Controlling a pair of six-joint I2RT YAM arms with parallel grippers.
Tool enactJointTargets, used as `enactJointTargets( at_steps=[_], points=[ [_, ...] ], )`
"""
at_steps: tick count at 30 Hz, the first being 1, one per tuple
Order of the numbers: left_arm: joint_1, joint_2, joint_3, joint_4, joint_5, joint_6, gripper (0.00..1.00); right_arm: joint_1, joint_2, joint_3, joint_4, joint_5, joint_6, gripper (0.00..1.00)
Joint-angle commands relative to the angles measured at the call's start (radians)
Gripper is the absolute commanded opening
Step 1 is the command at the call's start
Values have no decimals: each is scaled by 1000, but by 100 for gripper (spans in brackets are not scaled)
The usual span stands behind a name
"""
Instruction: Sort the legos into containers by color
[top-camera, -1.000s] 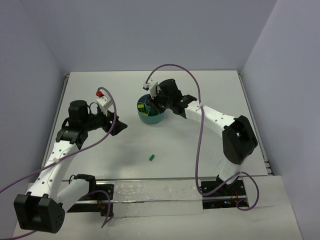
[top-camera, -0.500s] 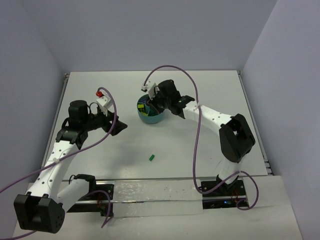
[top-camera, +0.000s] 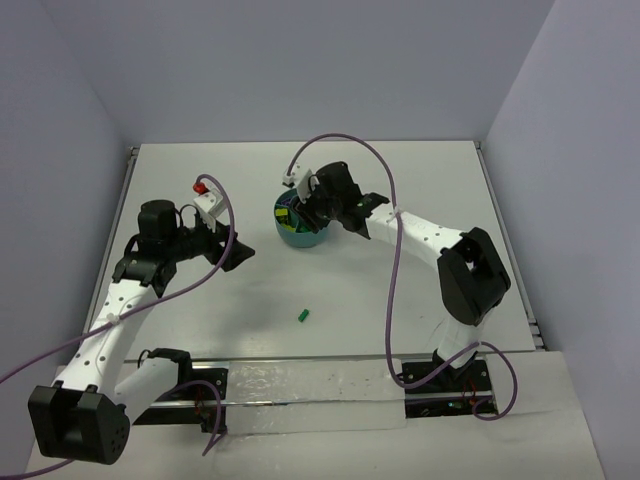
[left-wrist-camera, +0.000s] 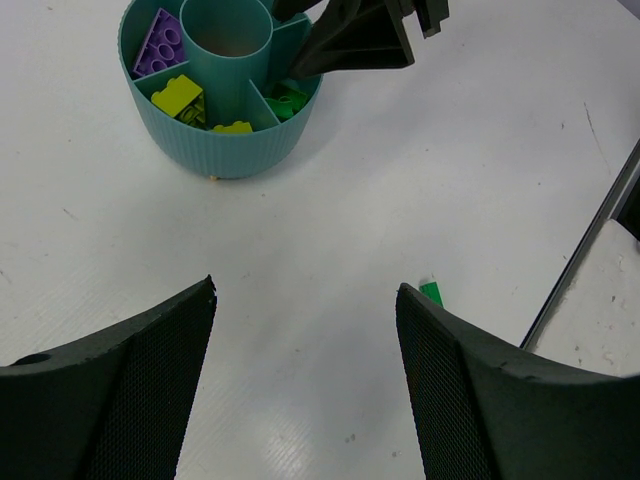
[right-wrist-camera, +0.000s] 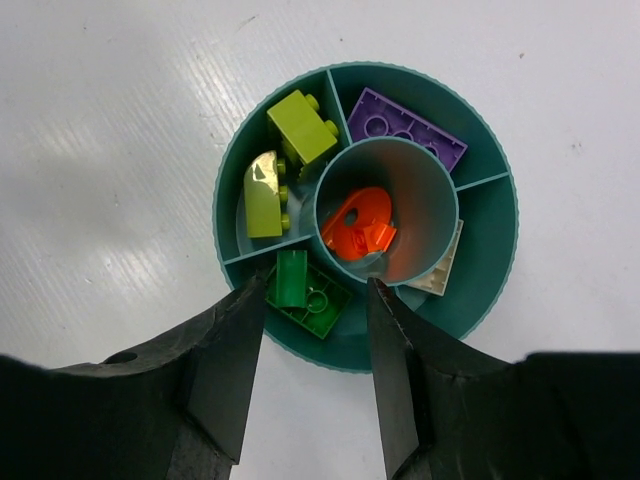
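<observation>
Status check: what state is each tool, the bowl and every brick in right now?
Bowl: upright, holding sorted bricks.
Right tool: open, empty, directly above it.
Left tool: open, empty, over bare table.
Orange pieces: in the central ring.
Lime bricks: sharing one compartment.
Loose green brick: lying on the table, unsorted.

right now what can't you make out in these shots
Top external: bowl contents, covered by the right gripper and too small.
Left wrist: loose green lego, partly hidden by a finger of the left gripper.
Right wrist: white brick, mostly behind the central ring.
</observation>
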Motion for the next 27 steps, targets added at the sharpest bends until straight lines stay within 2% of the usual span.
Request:
enactJointTargets(
  at_steps=[1, 7, 12, 17, 20, 22, 24, 27],
  points=[
    [1, 0, 40, 17, 3, 8, 80, -4, -14, -1, 34, -1, -5, 52],
    [-2, 7, 37, -21, 27, 52, 80, -4, -94, -5, 2, -36, 52, 52],
    [-27, 27, 34, -65, 49, 102, 79, -5, -172, -56, -85, -99, 31, 51],
    [-237, 77, 36, -124, -36, 96, 77, -33, -252, -156, -128, -102, 60, 52],
    [-329, 126, 27, -121, -90, 54, 75, -108, -289, -187, -147, -131, 129, 52],
    [-384, 181, 57, -166, -120, 64, 74, -153, -307, -200, -151, -133, 156, 53],
    [-487, 289, 123, -243, -242, 75, 70, -196, -332, -219, -153, -116, 166, 53],
    [-597, 387, 150, -276, -294, 52, 66, -227, -363, -251, -149, -89, 159, 53]
  ],
)
